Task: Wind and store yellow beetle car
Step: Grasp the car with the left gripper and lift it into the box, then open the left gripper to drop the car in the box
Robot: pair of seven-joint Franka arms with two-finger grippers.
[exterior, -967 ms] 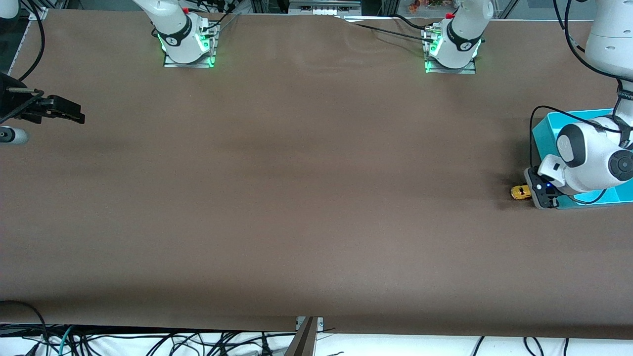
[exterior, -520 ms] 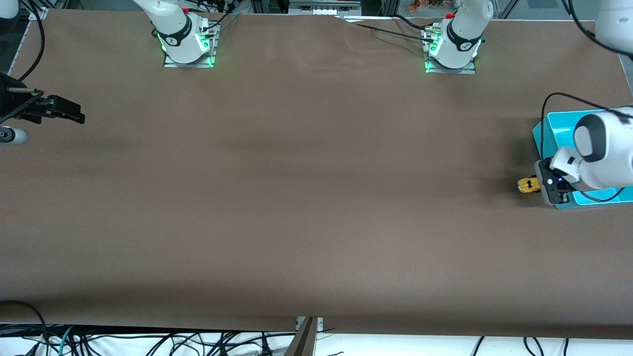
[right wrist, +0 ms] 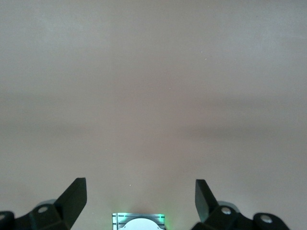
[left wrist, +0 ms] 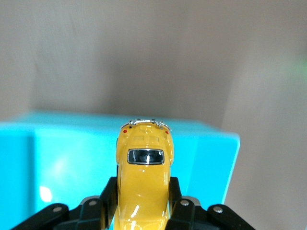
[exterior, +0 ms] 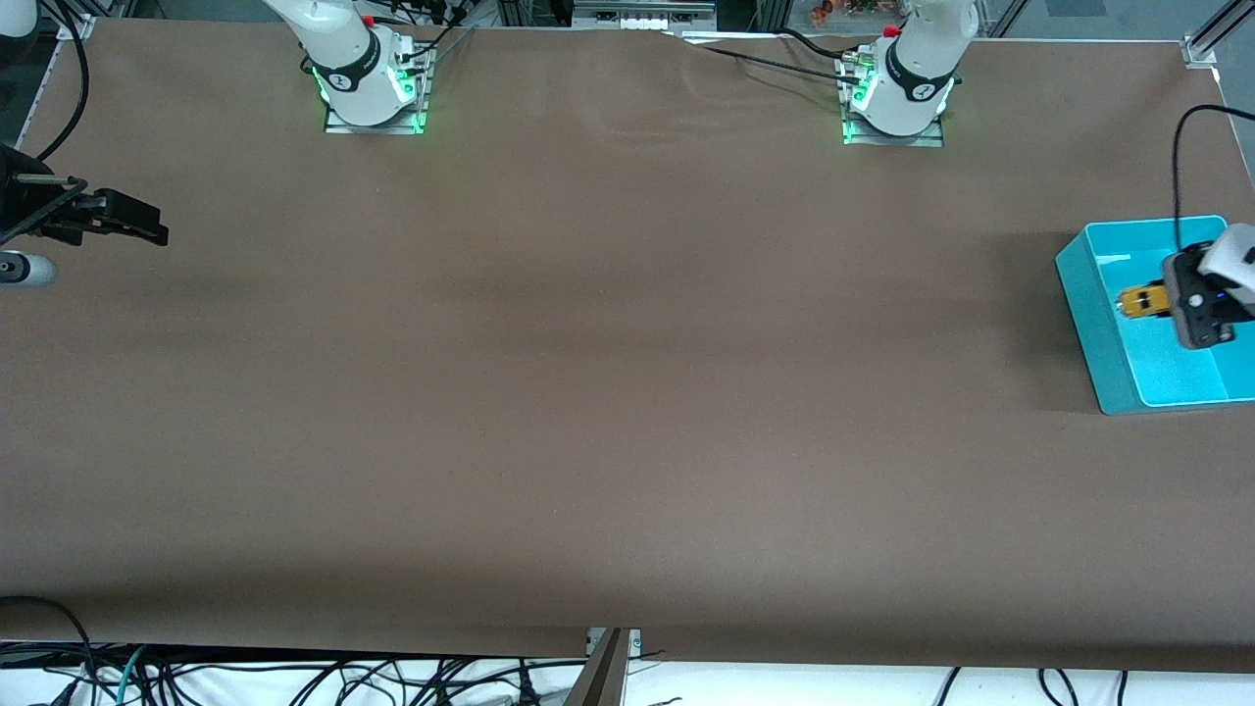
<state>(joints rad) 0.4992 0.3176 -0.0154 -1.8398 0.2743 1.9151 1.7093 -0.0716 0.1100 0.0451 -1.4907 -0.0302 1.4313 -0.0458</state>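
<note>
Over the turquoise plastic bin (exterior: 1088, 304), the left pincer (exterior: 1162, 302) clamps the small yellow beetle car (exterior: 1142, 301).
At the desk's (exterior: 588, 392) right-arm end, the right pincer (exterior: 137, 226) waits, fingers wide.

No lettering, label, brand or number could be read anywhere: the yellow beetle car (left wrist: 144, 179) carried none, nor did the turquoise bin (exterior: 1098, 314) under it, nor the desk (exterior: 588, 392).
</note>
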